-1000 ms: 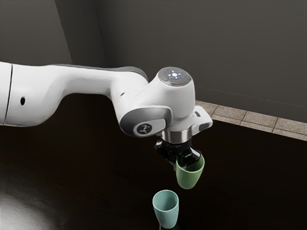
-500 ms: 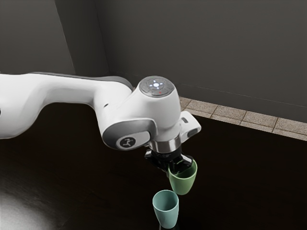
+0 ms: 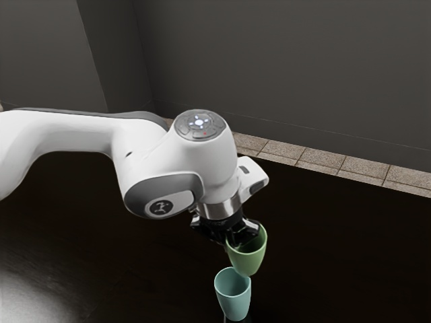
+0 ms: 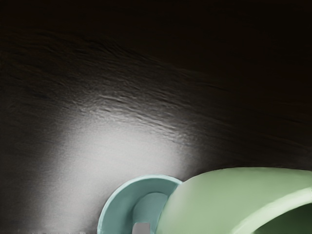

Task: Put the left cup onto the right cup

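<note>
Jaws clamped on the rim of the green cup (image 3: 248, 254), which is slightly tilted. It hangs just above the upright teal cup (image 3: 232, 294) on the dark table (image 3: 350, 256), offset toward the exterior view's right.

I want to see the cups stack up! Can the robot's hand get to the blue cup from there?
Probably yes. The gripper holds the green cup just above the blue cup, a bit toward the exterior view's right, and nothing stands between them on the dark table.

Plain room: dark walls (image 3: 303, 60), tiled floor (image 3: 350, 165)
</note>
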Available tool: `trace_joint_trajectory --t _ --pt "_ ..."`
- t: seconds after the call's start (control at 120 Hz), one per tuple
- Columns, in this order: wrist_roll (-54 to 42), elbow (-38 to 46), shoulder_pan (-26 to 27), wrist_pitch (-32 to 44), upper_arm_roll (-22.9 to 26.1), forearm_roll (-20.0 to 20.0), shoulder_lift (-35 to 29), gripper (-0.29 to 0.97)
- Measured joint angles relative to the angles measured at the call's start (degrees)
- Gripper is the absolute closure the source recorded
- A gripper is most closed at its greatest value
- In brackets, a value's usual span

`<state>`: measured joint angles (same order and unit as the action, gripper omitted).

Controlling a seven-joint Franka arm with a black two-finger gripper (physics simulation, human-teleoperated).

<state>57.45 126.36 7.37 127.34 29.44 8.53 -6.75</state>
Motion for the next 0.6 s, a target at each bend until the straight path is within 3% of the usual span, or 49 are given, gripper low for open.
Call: trace_joint_trajectory --t 0.6 --pt "0.8 3.71 -0.1 -4.12 0.64 -5.34 -4.13 0.78"
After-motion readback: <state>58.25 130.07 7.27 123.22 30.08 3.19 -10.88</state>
